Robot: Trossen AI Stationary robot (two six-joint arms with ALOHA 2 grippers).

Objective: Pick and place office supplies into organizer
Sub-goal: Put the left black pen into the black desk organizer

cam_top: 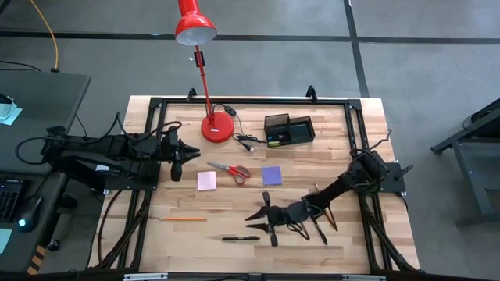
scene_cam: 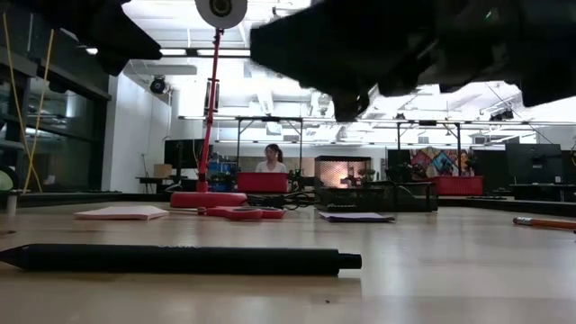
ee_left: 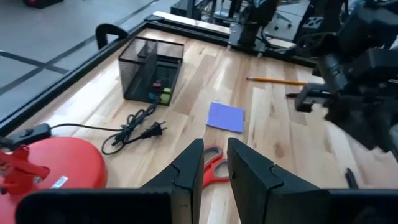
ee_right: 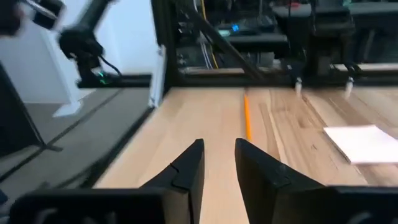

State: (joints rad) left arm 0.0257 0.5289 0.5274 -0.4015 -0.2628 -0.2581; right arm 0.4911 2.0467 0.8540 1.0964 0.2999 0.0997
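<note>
Red-handled scissors point(cam_top: 232, 170), a pink pad point(cam_top: 206, 181) and a purple pad point(cam_top: 272, 175) lie flat mid-table. An orange pencil point(cam_top: 183, 219) and a black pen point(cam_top: 241, 238) lie near the front edge. Another pencil lies under my right arm. The black organizer point(cam_top: 288, 129) stands at the far side. My right gripper point(cam_top: 253, 221) hovers level just beyond the pen, pointing at the orange pencil point(ee_right: 247, 118), slightly open and holding nothing. My left gripper point(cam_top: 178, 152) waits raised at the left, slightly open and holding nothing, with the scissors point(ee_left: 214, 168) ahead of it.
A red desk lamp stands with its base point(cam_top: 218, 127) left of the organizer, and its black cable point(cam_top: 246, 142) lies between them. A black frame point(cam_top: 148, 156) runs around the tabletop. Bare wood lies between the pads and the orange pencil.
</note>
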